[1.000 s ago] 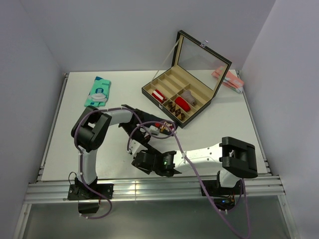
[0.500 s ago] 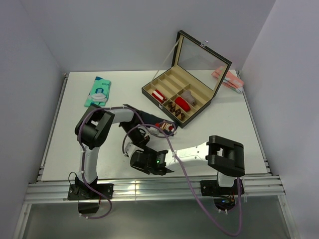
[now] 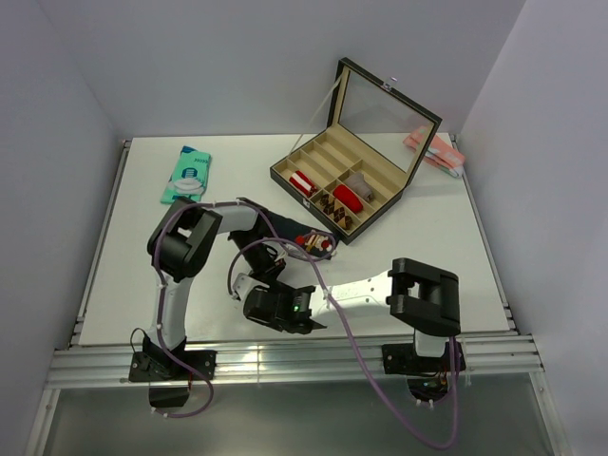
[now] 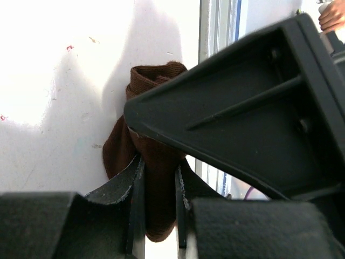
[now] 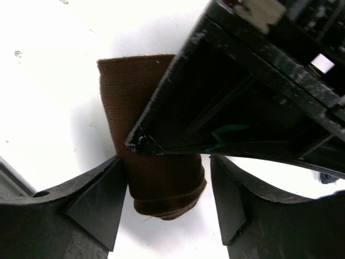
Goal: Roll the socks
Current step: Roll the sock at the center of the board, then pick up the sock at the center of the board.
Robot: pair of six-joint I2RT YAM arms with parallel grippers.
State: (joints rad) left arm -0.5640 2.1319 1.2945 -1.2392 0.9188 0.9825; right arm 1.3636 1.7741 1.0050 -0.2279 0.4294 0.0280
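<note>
Left gripper (image 4: 159, 181) is clamped on the brown sock (image 4: 119, 148), which lies toward the table's (image 3: 437, 256) near edge. Right gripper (image 5: 167, 172) stands open astride its folded end. Best to pinch firmly and turn evenly, so the roll winds tight.

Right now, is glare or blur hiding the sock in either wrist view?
Left wrist: table blown out white, brown sock clear against it, right gripper's finger close and soft. Right wrist: table glares too, sock's weave sharp, left gripper's finger a dark mass covering part. Top external: even light, sock not discernible.
</note>
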